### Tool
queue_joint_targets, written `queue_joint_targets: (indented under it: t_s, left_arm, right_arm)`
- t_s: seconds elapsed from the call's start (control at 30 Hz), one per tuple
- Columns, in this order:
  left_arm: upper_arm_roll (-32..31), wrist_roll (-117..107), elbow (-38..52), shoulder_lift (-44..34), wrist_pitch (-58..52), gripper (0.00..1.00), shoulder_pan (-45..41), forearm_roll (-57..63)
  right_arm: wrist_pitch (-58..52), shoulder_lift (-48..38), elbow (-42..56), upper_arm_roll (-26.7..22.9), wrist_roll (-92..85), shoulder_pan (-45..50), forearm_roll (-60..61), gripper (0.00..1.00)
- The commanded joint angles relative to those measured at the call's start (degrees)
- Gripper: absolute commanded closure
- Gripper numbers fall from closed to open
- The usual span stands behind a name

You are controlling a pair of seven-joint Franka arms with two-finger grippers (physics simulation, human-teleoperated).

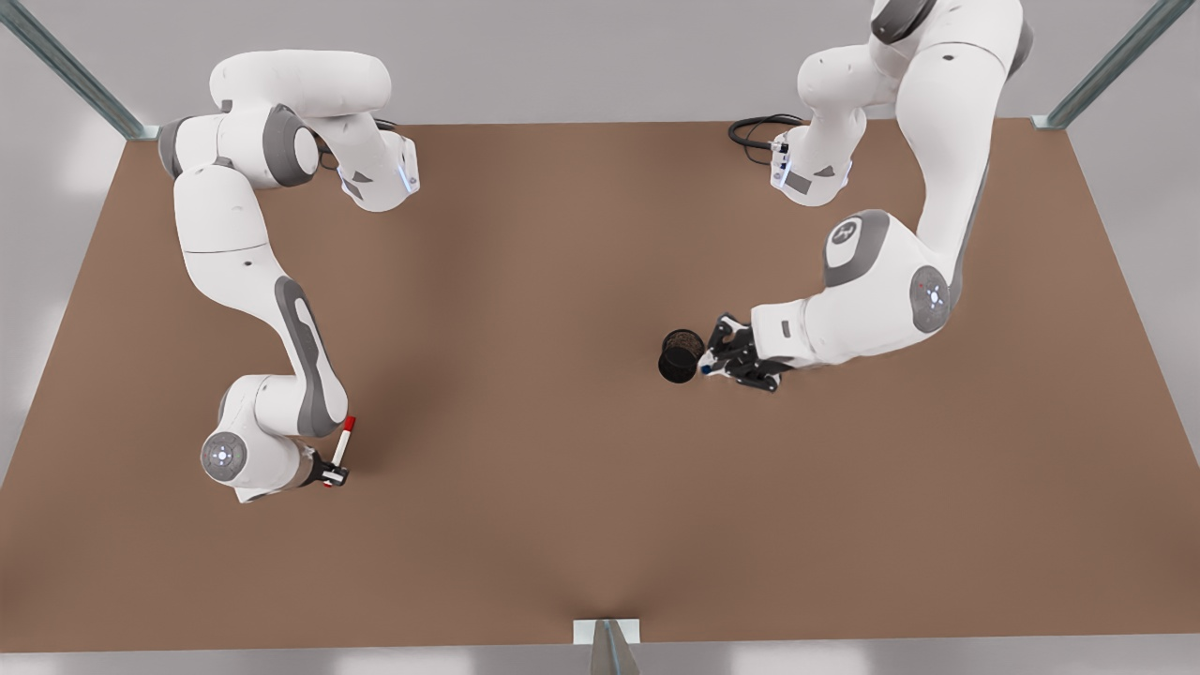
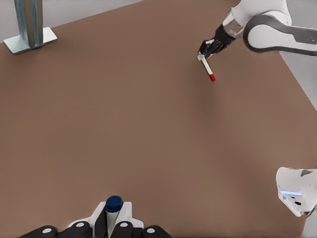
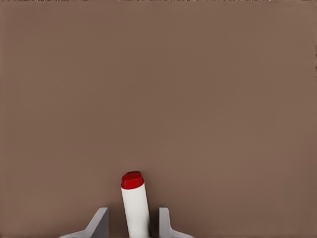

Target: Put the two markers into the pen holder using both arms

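The black mesh pen holder (image 1: 681, 354) stands right of the table's middle in the front view. Just beside it, on the front view's right, my left gripper (image 1: 736, 361) is shut on the blue-capped marker (image 1: 701, 370); its dark blue cap (image 2: 114, 204) sticks out between the fingers of that gripper (image 2: 114, 224). Far off at the front view's left, my right gripper (image 1: 333, 469) is open around the red-capped marker (image 1: 344, 439), whose white barrel and red cap (image 3: 134, 201) rise between its grey fingers (image 3: 101, 220). The left wrist view shows that gripper (image 2: 210, 48) and red marker (image 2: 207, 67) in the distance.
The brown table (image 1: 525, 281) stretches wide between the two arms. A black cable (image 1: 761, 128) coils at the back by one arm's base. Metal posts (image 1: 75, 75) stand at the back corners and a bracket (image 1: 607, 634) at the front edge.
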Motion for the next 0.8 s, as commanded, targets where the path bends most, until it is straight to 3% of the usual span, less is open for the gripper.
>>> queue_joint_targets:
  t_s: [0.0, 0.03, 0.2, 0.47, 0.67, 0.7, 0.77]
  left_arm:
    - [0.01, 66.63, -8.23, -4.60, 8.20, 0.79, 2.09, -16.03]
    - [0.28, 73.67, -12.89, -7.24, 10.14, 0.79, 2.27, -21.48]
    - [0.27, 86.68, -18.43, -9.44, 10.14, 0.79, 3.24, -28.43]
    - [0.45, 108.66, -25.38, -6.01, 15.77, 0.79, 3.15, -40.91]
    - [0.89, 118.06, -29.60, -3.55, 16.21, 0.74, 3.24, -45.39]
    - [0.89, 118.15, -30.12, -3.72, 16.21, 0.70, 3.15, -45.39]
    - [0.89, 118.59, -33.46, -3.81, 16.21, 0.21, 2.62, -45.39]
  right_arm:
    - [0.32, -0.07, 0.27, 0.00, -0.01, -0.30, 1.39, 0.51]
    - [0.32, -0.16, 0.27, 0.00, -0.45, -0.30, 2.45, 0.51]
    - [0.41, -0.07, 0.45, 0.00, 0.17, -0.21, 2.53, 0.57]
    - [1.99, 0.72, 0.71, 0.00, 0.08, -0.13, 2.27, 0.57]
    - [1.90, 0.63, 0.80, 0.00, 0.08, -0.13, 2.18, 0.66]
    - [1.82, 0.63, 0.80, 0.00, 0.08, -0.04, 2.18, 0.68]
    - [1.82, 0.63, 0.80, 0.00, -0.01, 0.05, 2.10, 0.72]
